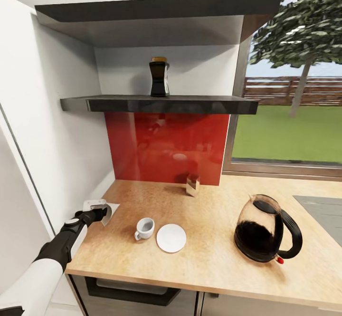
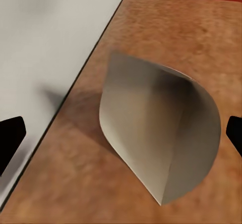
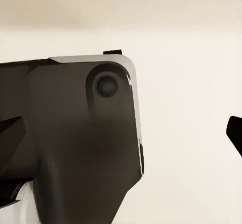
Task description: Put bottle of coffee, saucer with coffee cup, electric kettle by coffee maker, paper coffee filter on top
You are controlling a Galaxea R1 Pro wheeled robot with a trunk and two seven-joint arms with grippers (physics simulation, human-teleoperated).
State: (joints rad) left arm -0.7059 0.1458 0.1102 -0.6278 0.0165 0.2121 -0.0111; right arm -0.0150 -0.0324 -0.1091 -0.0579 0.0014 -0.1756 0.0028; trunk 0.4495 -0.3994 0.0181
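Currently: left gripper (image 1: 105, 210) jaws apart, astride paper coffee filter (image 2: 161, 133) on kitchen countertop (image 1: 213, 254) by wall. Bottle of coffee (image 1: 159, 77) on shelf (image 1: 159, 104). Right gripper (image 3: 121, 138) fingers spread.

A white wall (image 1: 57, 130) runs up the view's 9 o'clock side and meets a back wall (image 1: 190, 71) of the same white. Two dark shelves are fixed there: the upper shelf (image 1: 156, 9) at 12 o'clock, the lower shelf (image 1: 159, 103) just under it near the centre. Below the lower shelf a glossy red backsplash (image 1: 166, 147) reaches down to the wood-grain tabletop (image 1: 209, 240). At 3 o'clock a window (image 1: 289, 92) shows a green lawn (image 1: 285, 135), a wooden fence (image 1: 289, 90) and a tree (image 1: 306, 26) in daylight. Grey cabinets (image 1: 142, 299) sit under the tabletop at 6 o'clock.
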